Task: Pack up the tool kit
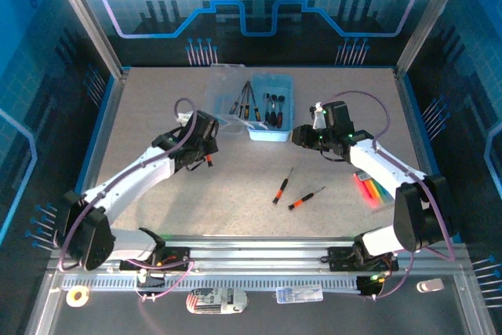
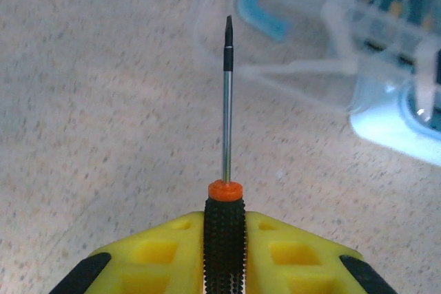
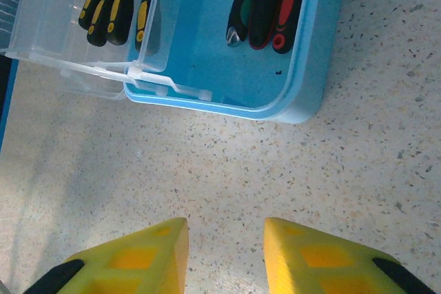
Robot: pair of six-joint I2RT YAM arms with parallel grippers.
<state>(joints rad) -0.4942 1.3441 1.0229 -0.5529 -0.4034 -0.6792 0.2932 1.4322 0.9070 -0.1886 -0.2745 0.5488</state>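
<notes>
Speckled table (image 1: pixel 235 166) bore the box (image 1: pixel 267 136); left gripper (image 2: pixel 224 233) pinched a screwdriver (image 2: pixel 227 122), right gripper (image 3: pixel 226 240) stood partly open, empty.

Left arm (image 1: pixel 133 174) is stretched forward and inward, left gripper (image 2: pixel 224 228) clamping a screwdriver (image 2: pixel 225 189) by its handle. Right arm (image 1: pixel 384 166) is sitting bent inward, right gripper (image 3: pixel 226 239) hovering, jaws parted, empty.

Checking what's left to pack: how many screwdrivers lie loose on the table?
2, both in front of the box: one screwdriver mid-table, the other right of it. A third screwdriver sits in the left gripper. Arms could hide more.
</notes>
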